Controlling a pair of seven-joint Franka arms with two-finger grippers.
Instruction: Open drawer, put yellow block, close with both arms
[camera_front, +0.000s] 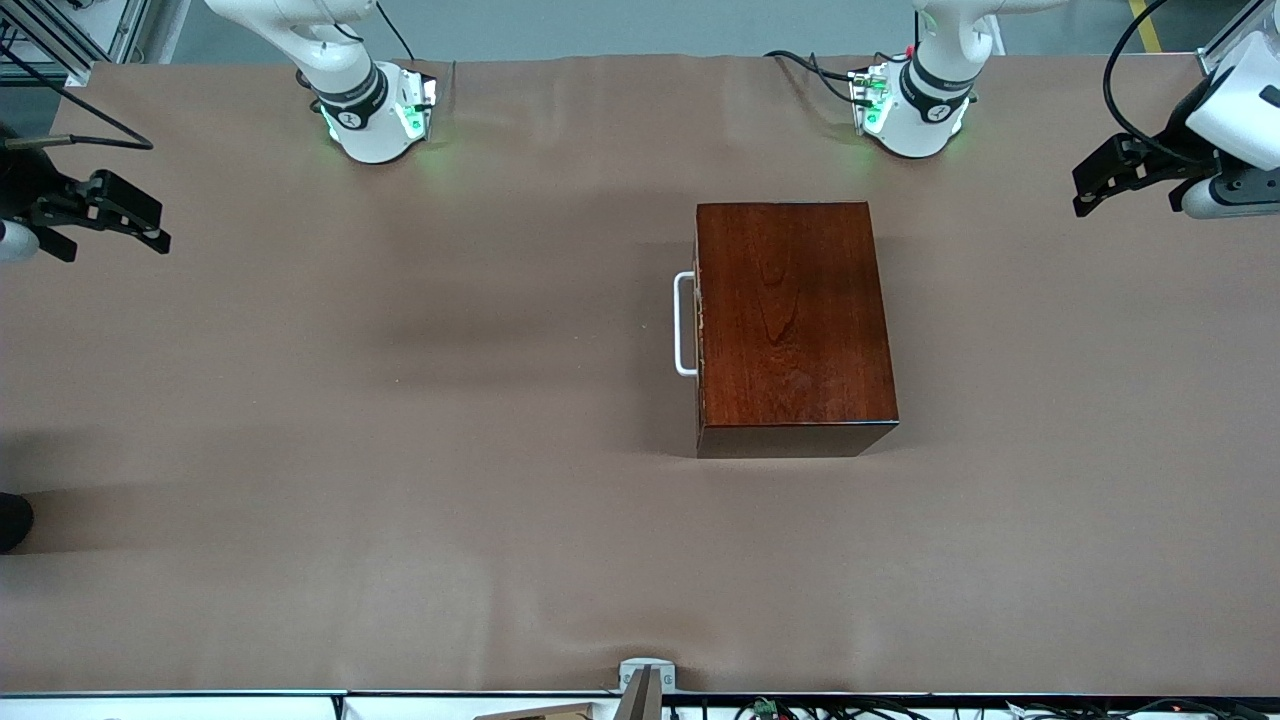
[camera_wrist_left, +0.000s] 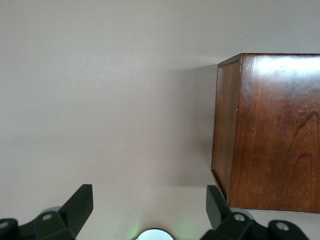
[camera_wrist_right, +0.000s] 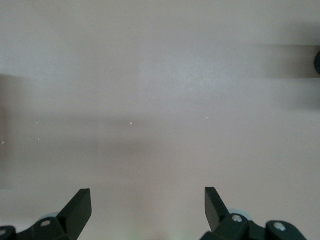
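The dark reddish-brown wooden box (camera_front: 790, 320) stands on the brown table, nearer the left arm's base (camera_front: 915, 105). Its drawer is shut; only the white bar handle (camera_front: 683, 325) shows, on the side facing the right arm's end. The yellow block is out of view. My left gripper (camera_front: 1085, 190) is open and empty in the air at the left arm's end of the table; its wrist view shows the box (camera_wrist_left: 270, 130) beside its open gripper (camera_wrist_left: 150, 197). My right gripper (camera_front: 155, 228) is open and empty at the right arm's end, over bare table (camera_wrist_right: 148, 197).
The right arm's base (camera_front: 375, 110) glows green at the table's back edge. A dark round object (camera_front: 12, 520) pokes in at the right arm's end. A small metal mount (camera_front: 645, 685) sits at the table's near edge. Cables (camera_front: 810, 65) lie by the left arm's base.
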